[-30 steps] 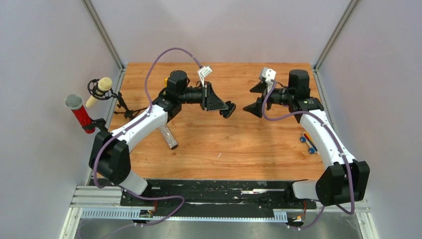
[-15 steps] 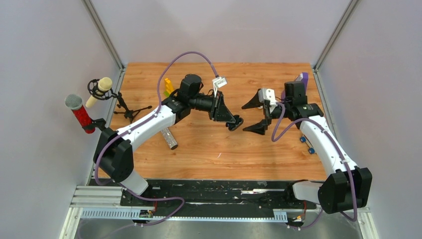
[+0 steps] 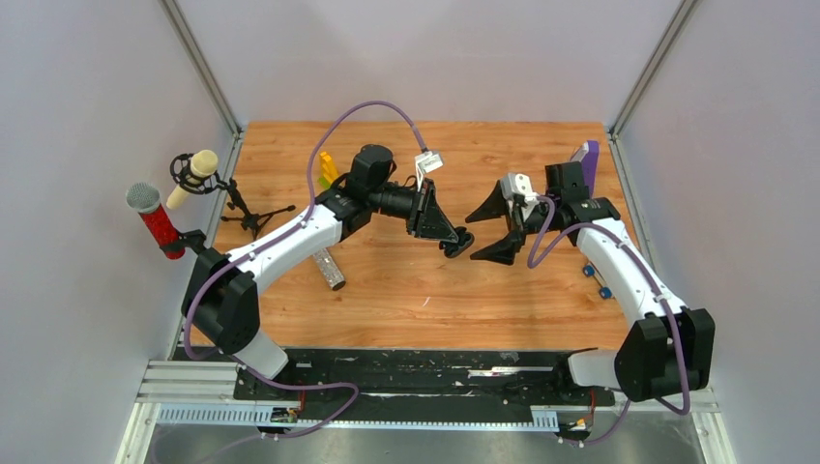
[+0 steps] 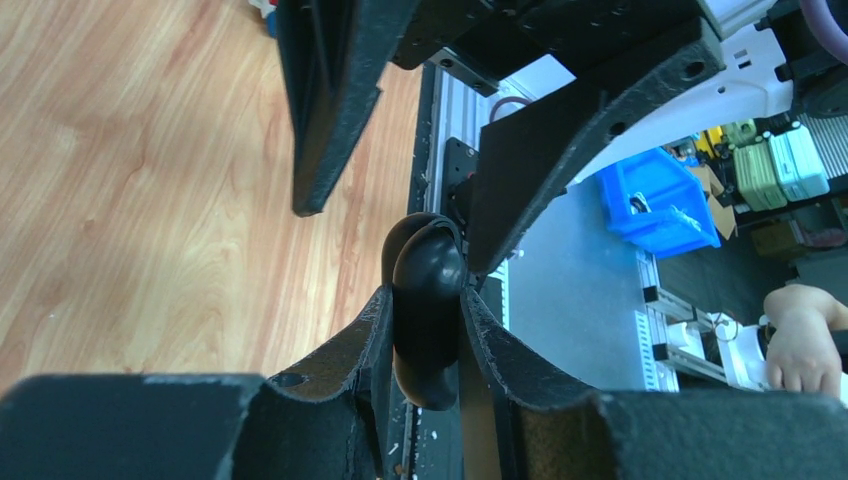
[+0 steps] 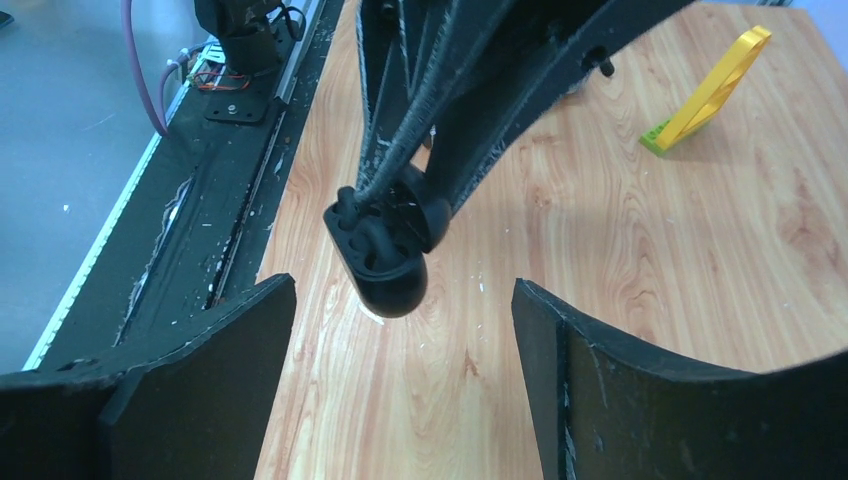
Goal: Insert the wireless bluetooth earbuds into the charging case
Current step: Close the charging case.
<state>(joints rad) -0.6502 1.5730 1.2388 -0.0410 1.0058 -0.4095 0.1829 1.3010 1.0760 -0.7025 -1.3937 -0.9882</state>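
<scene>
From above, the left gripper (image 3: 453,242) has swung off the far side of the table (image 3: 406,300) toward its middle over the last second. It carries the black charging case (image 3: 456,244), clamped and off the wood. The right gripper (image 3: 472,237) has rolled and closed in, so its two spread fingers now bracket the case's end, near it but apart as far as this view shows. That reads as a handover or a steadying of the case rather than an insertion, since no earbuds show anywhere. There is bare wood below the meeting point. The silver cylinder (image 3: 327,266), the yellow piece (image 3: 327,166) and the blue pieces (image 3: 595,280) all lie well off to the sides. In the left wrist view the left jaws pinch the rounded case on both flanks. The right gripper's fingers stand ahead of it with a wide gap, one of them just beside the case's top edge. In the right wrist view those jaws are open and empty, and the case hangs between and beyond them with its lid back and its dark wells facing the camera. I cannot tell whether black buds already sit in the wells. The table's near edge and the black rail (image 5: 230,190) lie to the left of the case, so there is less room on that side.
</scene>
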